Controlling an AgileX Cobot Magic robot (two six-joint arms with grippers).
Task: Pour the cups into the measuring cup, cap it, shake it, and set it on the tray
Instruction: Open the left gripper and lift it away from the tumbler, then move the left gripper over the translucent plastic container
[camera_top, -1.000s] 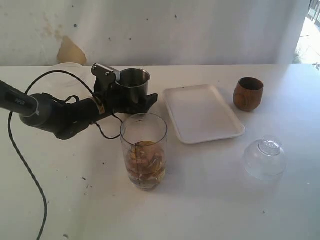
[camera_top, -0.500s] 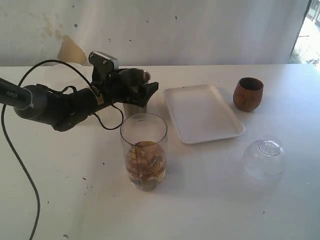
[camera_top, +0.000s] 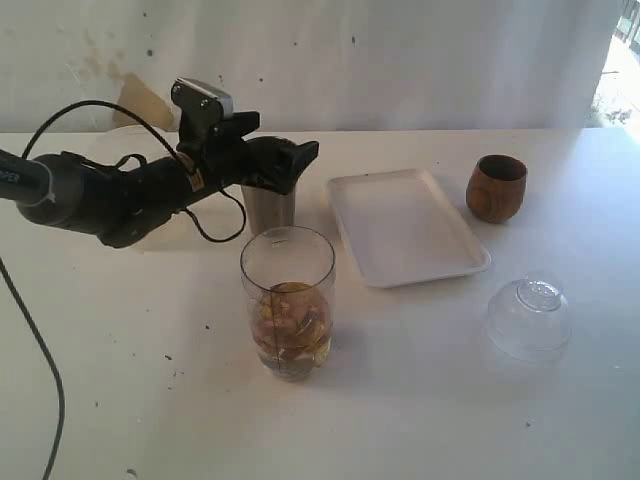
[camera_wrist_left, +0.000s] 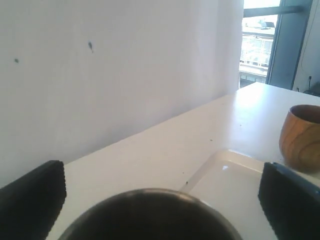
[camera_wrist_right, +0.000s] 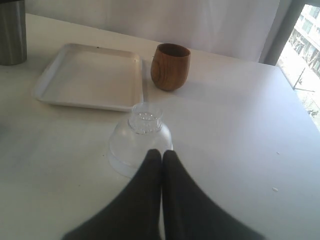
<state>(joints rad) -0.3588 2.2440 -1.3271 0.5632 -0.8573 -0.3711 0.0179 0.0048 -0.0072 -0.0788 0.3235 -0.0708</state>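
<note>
Just below the left gripper (camera_top: 290, 160), jaws spread wide and empty, stood the tapered brushed-steel tumbler (camera_top: 268, 208); nearby, the tall clear graduated measuring cup (camera_top: 287, 262) held brownish contents (camera_top: 290, 325). The round dark wooden cup (camera_top: 496, 188), capping, shaking and the flat white tray (camera_top: 405, 230) apparently awaited; the right gripper (camera_wrist_right: 161, 160) was pinched closed, empty.

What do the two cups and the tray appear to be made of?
Tumbler: brushed metal, likely steel; dull grey sheen. Round-bellied cup: wood, brown with visible grain. Tray: matte white, perhaps plastic or foam; the look leaves it open.
</note>
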